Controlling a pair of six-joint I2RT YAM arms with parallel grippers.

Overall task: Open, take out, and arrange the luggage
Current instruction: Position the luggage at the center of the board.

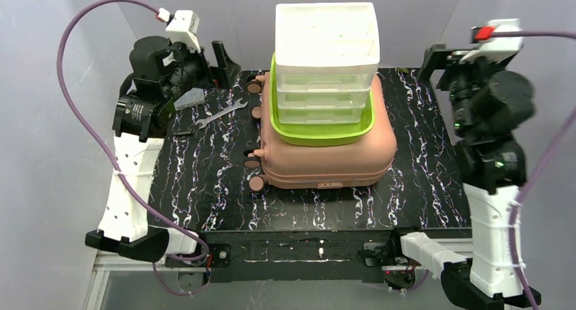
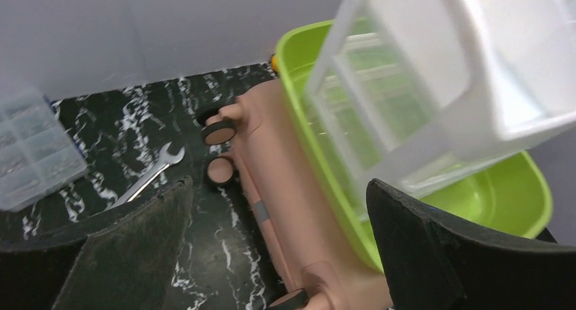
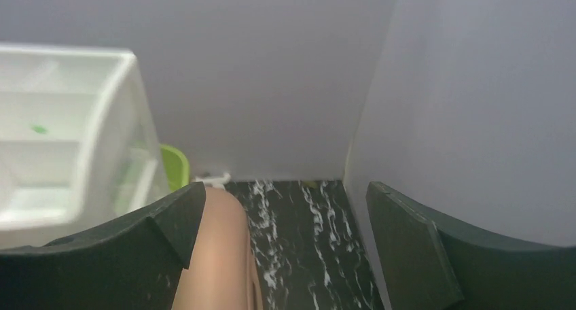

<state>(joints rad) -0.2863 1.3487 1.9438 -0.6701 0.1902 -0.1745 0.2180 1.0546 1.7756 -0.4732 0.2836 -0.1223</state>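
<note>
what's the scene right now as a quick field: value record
luggage: closed, lying flat on the table, wheels to the left
green tray: on top of the luggage
white drawer organizer: standing in the tray
wrench: on the table left of the luggage
left gripper: jaws open, empty
right gripper: jaws open, empty

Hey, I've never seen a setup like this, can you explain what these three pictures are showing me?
Two robot arms are bolted to a table's near edge. The top view looks down from above and behind them; the other two pictures come from cameras on each wrist, with the dark pincer fingers at the bottom corners. The left pincer and right pincer are both open and hold nothing. On the black marbled table lies a closed pink suitcase. On it sits a green tray with a white drawer unit in it. Left of the suitcase lie a wrench and a clear parts box.
</note>
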